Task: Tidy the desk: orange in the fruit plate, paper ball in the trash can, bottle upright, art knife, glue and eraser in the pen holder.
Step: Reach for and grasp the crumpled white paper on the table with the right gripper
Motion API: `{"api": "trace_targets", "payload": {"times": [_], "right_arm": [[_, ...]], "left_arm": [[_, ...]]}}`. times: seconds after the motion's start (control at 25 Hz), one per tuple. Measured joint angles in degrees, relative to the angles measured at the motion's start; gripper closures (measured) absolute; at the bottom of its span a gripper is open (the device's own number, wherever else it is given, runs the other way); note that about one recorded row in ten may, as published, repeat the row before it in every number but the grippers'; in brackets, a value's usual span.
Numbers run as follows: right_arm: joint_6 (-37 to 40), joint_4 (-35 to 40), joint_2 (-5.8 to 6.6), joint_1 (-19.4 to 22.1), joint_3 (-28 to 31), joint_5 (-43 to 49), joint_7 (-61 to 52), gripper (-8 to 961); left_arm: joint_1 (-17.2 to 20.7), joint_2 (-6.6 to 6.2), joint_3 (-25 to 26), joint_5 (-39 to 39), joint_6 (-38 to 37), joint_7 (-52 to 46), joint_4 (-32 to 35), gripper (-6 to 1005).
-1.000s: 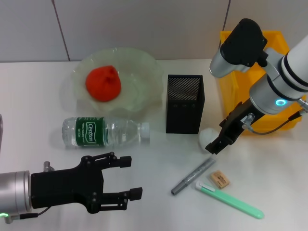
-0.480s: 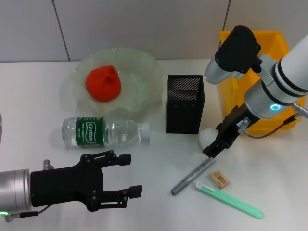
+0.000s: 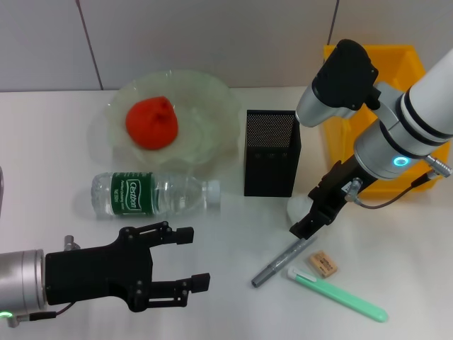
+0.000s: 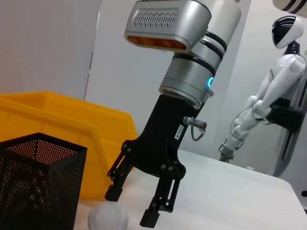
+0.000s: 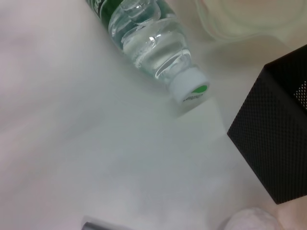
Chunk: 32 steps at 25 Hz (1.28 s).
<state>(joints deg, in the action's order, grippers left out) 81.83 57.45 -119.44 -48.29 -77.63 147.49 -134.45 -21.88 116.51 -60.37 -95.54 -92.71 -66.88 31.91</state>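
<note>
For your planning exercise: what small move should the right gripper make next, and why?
Probably lower a little further, then close. The right gripper hangs open just above the small crumpled white paper ball, which lies on the desk beside the black mesh pen holder, not yet between the fingers.

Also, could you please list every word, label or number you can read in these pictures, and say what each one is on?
"Cestbon": white lettering on the green label of the bottle lying on the table.
Small print under that brand name: too small to read.
Small white sticker on the right gripper, seen from the left wrist view: too small to read.
No other readable text.
</note>
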Motion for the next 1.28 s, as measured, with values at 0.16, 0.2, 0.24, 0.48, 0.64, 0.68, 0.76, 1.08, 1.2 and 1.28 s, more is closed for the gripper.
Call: {"api": "trace_targets", "payload": {"times": [0.16, 0.2, 0.24, 0.48, 0.64, 0.68, 0.76, 1.08, 1.2, 1.28], "right_arm": [[-0.35, 0.48, 0.04, 0.36, 0.40, 0.21, -0.26, 125], [-0.42, 0.89, 0.05, 0.54, 0.41, 0.31, -0.30, 125], [-0.42, 0.89, 0.05, 0.54, 0.41, 0.31, -0.30, 125], [-0.51, 1.17, 0.12, 0.66, 0.58, 0.49, -0.45, 124], [-1.97, 0.78, 0.16, 0.66, 0.00, 0.78, -0.48, 124], [-2.30, 0.67, 0.16, 0.66, -0.18, 0.89, -0.48, 124], [-2.56, 0.55, 0.16, 0.66, -0.37, 1.01, -0.48, 124], [-4.42, -1.28, 0.04, 0.27, -2.37, 1.06, -0.51, 125], [-5.19, -1.95, 0.01, 0.16, -2.70, 1.06, -0.52, 125], [-5.92, -2.33, 0.00, 0.10, -2.73, 1.11, -0.54, 125]], "left_arm": [[0.00, 0.02, 0.07, 0.00, -0.09, 0.00, 0.00, 177], [0.00, 0.06, 0.08, 0.00, -0.10, 0.00, 0.00, 177], [0.00, 0.06, 0.08, 0.00, -0.10, 0.00, 0.00, 177], [0.00, 0.11, 0.08, -0.09, -0.10, 0.00, 0.00, 177], [0.00, 0.12, 0.08, -0.07, -0.10, 0.00, 0.00, 178], [0.00, 0.11, 0.08, -0.06, -0.10, 0.00, 0.00, 178], [0.00, 0.11, 0.08, -0.05, -0.10, 0.00, 0.00, 178], [-0.08, 0.11, 0.08, 0.01, -0.14, 0.07, 0.00, 178], [-0.14, 0.11, 0.08, 0.01, -0.16, 0.08, 0.00, 178], [-0.19, 0.11, 0.08, 0.01, -0.17, 0.07, 0.00, 178]]}}
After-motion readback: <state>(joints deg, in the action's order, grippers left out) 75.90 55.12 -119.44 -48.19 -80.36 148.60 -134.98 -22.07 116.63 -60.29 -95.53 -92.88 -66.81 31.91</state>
